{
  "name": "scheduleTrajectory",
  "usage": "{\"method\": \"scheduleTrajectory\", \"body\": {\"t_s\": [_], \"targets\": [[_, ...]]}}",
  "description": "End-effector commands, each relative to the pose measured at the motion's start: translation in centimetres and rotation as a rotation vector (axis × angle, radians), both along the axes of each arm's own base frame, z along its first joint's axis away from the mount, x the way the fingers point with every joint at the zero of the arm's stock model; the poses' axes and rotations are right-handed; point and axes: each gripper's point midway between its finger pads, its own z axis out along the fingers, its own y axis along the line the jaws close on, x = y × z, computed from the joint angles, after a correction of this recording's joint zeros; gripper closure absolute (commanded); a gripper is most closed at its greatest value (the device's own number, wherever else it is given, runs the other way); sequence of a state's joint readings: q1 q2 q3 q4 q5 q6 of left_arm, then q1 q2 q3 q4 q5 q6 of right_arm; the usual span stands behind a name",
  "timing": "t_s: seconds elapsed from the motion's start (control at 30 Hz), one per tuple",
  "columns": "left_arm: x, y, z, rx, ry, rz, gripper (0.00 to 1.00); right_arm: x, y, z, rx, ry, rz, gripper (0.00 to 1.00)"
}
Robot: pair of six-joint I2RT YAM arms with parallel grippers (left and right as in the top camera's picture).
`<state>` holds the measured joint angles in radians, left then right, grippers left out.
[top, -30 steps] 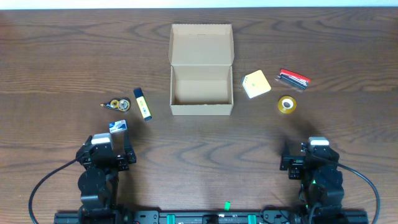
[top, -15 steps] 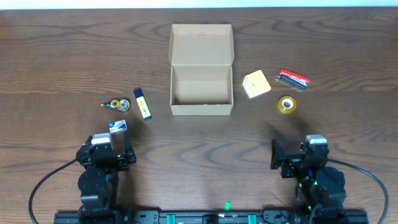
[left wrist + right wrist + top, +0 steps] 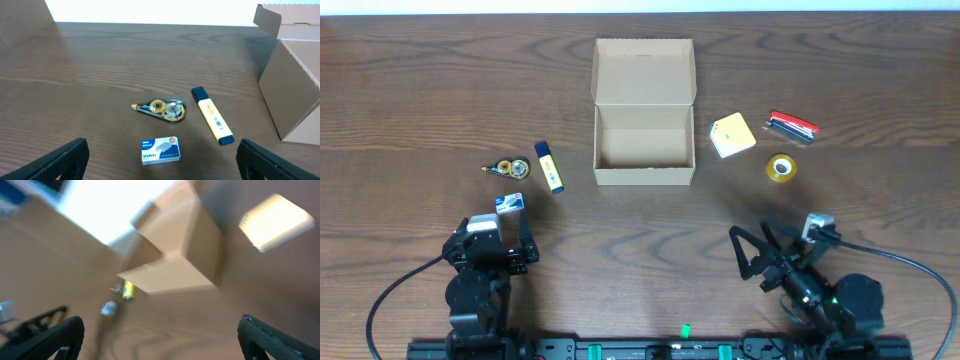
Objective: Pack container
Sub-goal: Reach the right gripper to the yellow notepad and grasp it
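The fingers (image 3: pixel 65 159) of the left gripper (image 3: pixel 498 232) are spread wide apart and hold nothing; they frame the lower corners of the left wrist view. The right gripper (image 3: pixel 755 255) is likewise spread open and holds nothing, and it is angled toward the middle of the wooden table (image 3: pixel 880 90). Both arms sit at the near edge.

Just beyond the left gripper lies a small blue and white box of staples (image 3: pixel 510 202). A little farther on that side are a correction tape roller (image 3: pixel 507 167) and, to its right, a yellow highlighter (image 3: pixel 549 167) with dark blue ends, lying flat and apart from each other.

Beyond the right gripper sits a small roll of yellow tape (image 3: pixel 780 168).

The container (image 3: pixel 644 172), a tan cardboard box, stands in the middle of the table, well apart from both grippers. Its hinged lid is open and folded back on the far side.

Just right of it lies a pale yellow square pad (image 3: pixel 732 134). Farther right is a small red and dark bundle (image 3: pixel 791 126), too small to name.

The right wrist view is blurred; the box and pad show only as soft shapes.
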<state>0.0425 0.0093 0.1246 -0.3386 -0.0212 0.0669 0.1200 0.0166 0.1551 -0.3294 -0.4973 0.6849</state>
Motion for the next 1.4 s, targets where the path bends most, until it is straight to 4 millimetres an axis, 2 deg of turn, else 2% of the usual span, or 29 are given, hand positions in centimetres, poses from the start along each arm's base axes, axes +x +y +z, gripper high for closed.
{"method": "scheduleTrajectory", "body": {"t_s": [0.0,0.1,0.3,0.4,0.5,0.67,0.87,1.1,1.27,1.37], "targets": [[-0.1,-0.2,-1.2,-0.010,0.033,-0.013,0.05,-0.1,0.6,2.6,0.019,-0.109,0.043,0.01],[-0.1,-0.2,-1.2,-0.010,0.033,-0.013,0.05,0.6,0.5,3.8,-0.013,-0.164,0.037,0.01],[-0.1,-0.2,-1.2,-0.010,0.033,-0.013,0.05,3.6,0.2,3.4,-0.216,-0.096,0.039,0.01],[-0.1,-0.2,-1.2,-0.010,0.033,-0.013,0.05,6.2,0.0,3.8,-0.332,-0.069,0.048,0.01],[-0.1,-0.2,-1.2,-0.010,0.033,-0.013,0.05,9.2,-0.5,3.4,-0.445,0.010,0.052,0.01],[-0.1,-0.2,-1.2,-0.010,0.033,-0.013,0.05,14.9,-1.2,1.4,-0.656,0.111,0.109,0.01],[-0.1,-0.2,-1.2,-0.010,0.033,-0.013,0.05,19.3,-2.5,-0.7,-0.805,0.214,0.115,0.01],[-0.1,-0.2,-1.2,-0.010,0.033,-0.013,0.05,22.2,-2.9,-3.4,-0.922,0.346,0.196,0.01],[-0.1,-0.2,-1.2,-0.010,0.033,-0.013,0.05,22.6,-2.7,-7.1,-1.053,0.438,0.256,0.01],[-0.1,-0.2,-1.2,-0.010,0.033,-0.013,0.05,22.5,-2.3,-9.0,-1.068,0.474,0.284,0.01]]}}
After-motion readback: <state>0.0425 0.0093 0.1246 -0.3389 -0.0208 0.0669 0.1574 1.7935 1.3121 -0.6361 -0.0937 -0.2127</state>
